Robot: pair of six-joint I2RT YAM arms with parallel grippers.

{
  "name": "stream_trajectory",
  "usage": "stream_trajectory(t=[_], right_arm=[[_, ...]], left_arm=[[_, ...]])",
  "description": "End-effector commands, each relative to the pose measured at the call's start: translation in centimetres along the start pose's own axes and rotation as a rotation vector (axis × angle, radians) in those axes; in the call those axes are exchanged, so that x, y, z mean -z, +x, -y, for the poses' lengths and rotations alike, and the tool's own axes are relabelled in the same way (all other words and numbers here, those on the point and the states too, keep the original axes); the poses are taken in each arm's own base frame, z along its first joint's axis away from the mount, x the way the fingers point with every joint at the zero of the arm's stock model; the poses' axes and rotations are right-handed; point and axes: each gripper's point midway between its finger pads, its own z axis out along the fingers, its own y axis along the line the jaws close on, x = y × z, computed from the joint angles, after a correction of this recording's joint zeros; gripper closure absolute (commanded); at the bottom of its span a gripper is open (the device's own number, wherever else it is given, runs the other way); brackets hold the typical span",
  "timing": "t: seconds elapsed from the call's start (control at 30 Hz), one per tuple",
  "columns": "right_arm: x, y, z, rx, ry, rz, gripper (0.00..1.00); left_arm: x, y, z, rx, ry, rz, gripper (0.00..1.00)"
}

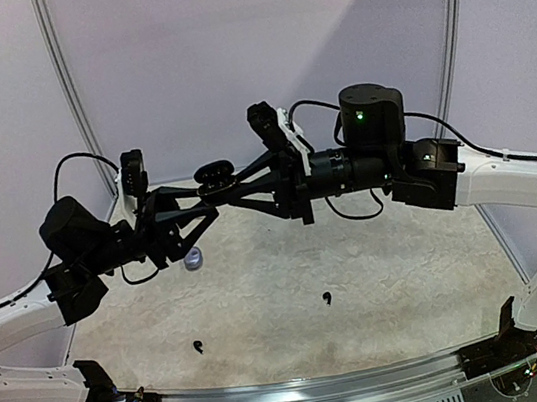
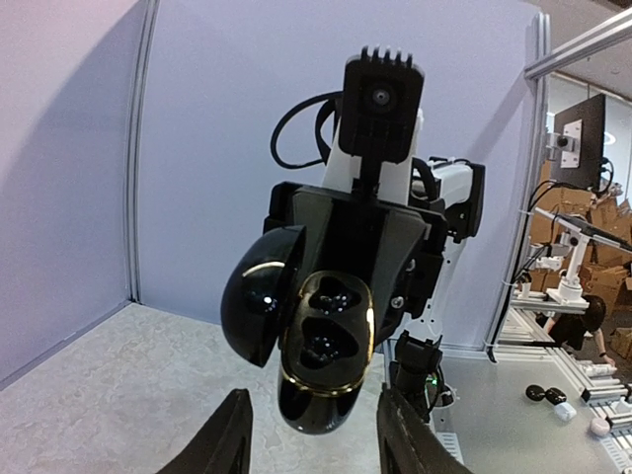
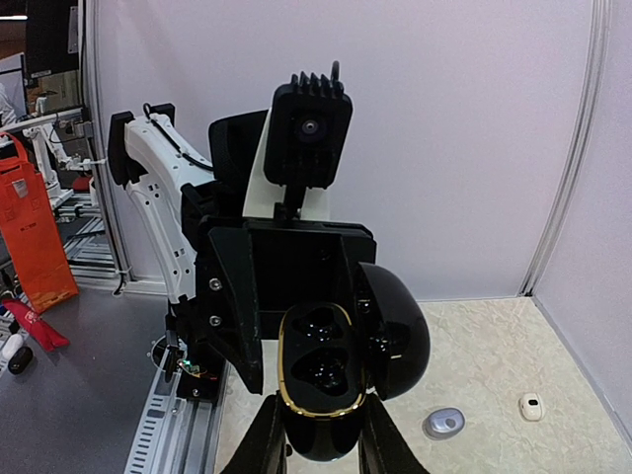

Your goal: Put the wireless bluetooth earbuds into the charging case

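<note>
A black charging case (image 1: 214, 177) with a gold rim is held in the air between my two arms, its lid hinged open. Both of its wells look empty in the right wrist view (image 3: 318, 360) and the left wrist view (image 2: 326, 336). My right gripper (image 1: 223, 191) (image 3: 321, 439) is shut on the case's lower body. My left gripper (image 1: 209, 210) (image 2: 316, 444) is open, its fingers on either side of the case and clear of it. Two black earbuds (image 1: 201, 348) (image 1: 327, 299) lie on the table below. The other earbuds are not clearly seen.
A small silvery-grey rounded object (image 1: 193, 260) (image 3: 444, 423) lies on the speckled table (image 1: 361, 278) at back left, with a small white object (image 3: 531, 406) near it. White walls enclose the table at the back and sides. A metal rail (image 1: 308, 397) runs along the near edge.
</note>
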Motion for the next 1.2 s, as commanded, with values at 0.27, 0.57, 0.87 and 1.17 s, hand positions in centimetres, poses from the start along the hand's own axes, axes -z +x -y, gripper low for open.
stream_trajectory(t=[0.27,0.57,0.87,1.17], right_arm=[[-0.6,1.4,0.1,-0.010,0.012,-0.047,1.00],[-0.5,0.8,0.1,0.002,0.010,-0.031,1.00],[-0.4,0.0,0.0,0.016,0.003,0.002,1.00],[-0.5,0.0,0.0,0.015,0.004,0.000,1.00]], left_arm=[[-0.2,-0.2,0.5,0.010,0.030,0.012,0.53],[-0.2,0.1,0.6,0.016,0.034,0.006,0.89],[-0.2,0.8,0.4,0.040,0.029,-0.017,0.69],[-0.4,0.8,0.3,0.039,0.029,-0.019,0.76]])
